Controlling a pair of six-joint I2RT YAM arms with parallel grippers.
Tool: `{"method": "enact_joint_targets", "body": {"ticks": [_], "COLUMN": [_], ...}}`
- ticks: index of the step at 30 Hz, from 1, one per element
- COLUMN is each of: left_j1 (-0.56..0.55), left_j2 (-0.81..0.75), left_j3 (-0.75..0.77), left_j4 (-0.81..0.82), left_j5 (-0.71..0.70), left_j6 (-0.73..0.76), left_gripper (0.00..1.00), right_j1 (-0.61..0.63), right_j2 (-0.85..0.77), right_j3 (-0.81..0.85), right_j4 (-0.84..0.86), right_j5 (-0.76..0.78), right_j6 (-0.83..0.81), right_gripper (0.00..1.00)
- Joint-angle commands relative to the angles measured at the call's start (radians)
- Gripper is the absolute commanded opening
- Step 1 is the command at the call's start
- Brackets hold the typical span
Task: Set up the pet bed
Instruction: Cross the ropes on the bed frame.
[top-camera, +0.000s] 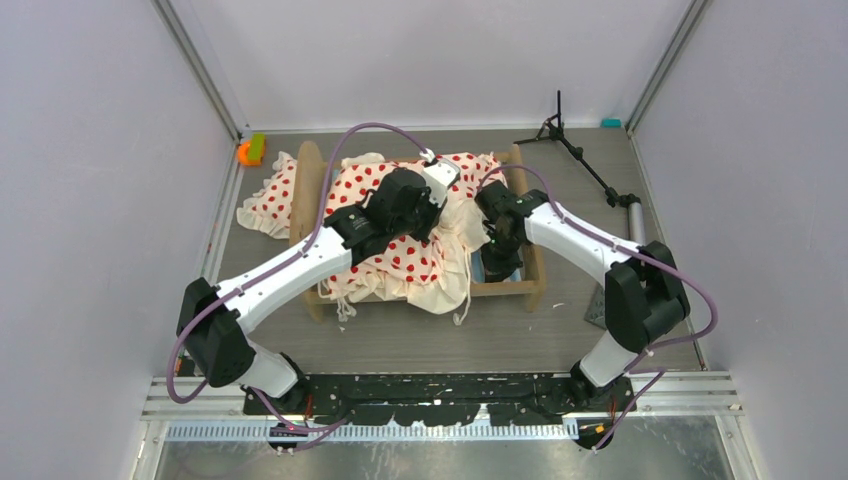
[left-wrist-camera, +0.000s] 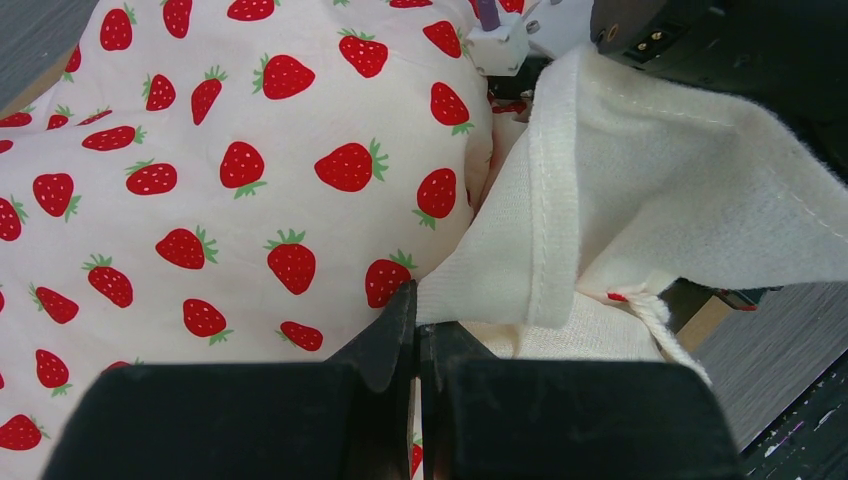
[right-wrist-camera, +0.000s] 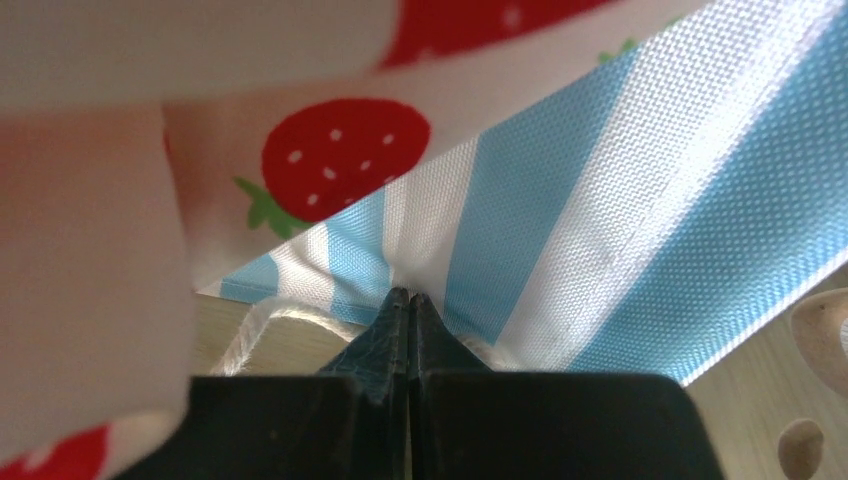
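Both pinching: left end effector (left-wrist-camera: 418, 325) bedding (left-wrist-camera: 300, 180), right end effector (right-wrist-camera: 410, 298) mattress (right-wrist-camera: 620, 200), on grey table (top-camera: 420, 340) between lilac walls (top-camera: 430, 60)

Light-wood pet bed (top-camera: 305, 190) stands in the middle of a dark grey, wood-grained table (top-camera: 400, 345) enclosed by pale walls. Left of the bed, a separate strawberry-print pillow with a ruffled edge lies on the tabletop. Just beyond the bed's far left corner sits a small orange and green object (top-camera: 250, 150). Off the bed's far right corner rests a black tripod stand (top-camera: 580, 160), with a small teal object (top-camera: 610, 123) behind it at the wall. A grey cylinder (top-camera: 633, 215) lies to the bed's right, at the end of the stand's long leg.
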Motion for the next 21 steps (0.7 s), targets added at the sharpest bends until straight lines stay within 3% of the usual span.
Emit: {"method": "enact_joint_targets", "body": {"ticks": [1, 12, 21], "left_j1": [0.005, 0.005, 0.005], "left_j2": [-0.029, 0.009, 0.039], "left_j3": [0.001, -0.004, -0.086], "left_j4": [0.036, 0.032, 0.100], "left_j5": [-0.008, -0.002, -0.014], "left_j6": [0.011, 0.004, -0.040], "left_gripper": [0.00, 0.00, 0.00], "right_j1": [0.014, 0.017, 0.016], "right_j2": [0.130, 0.226, 0.230], "right_j3": [-0.065, -0.046, 0.049], "right_j4": [0.018, 0.018, -0.097], "right_j5": [0.135, 0.178, -0.064], "right_j6": [0.003, 0.009, -0.062], "right_gripper": [0.00, 0.00, 0.00]}}
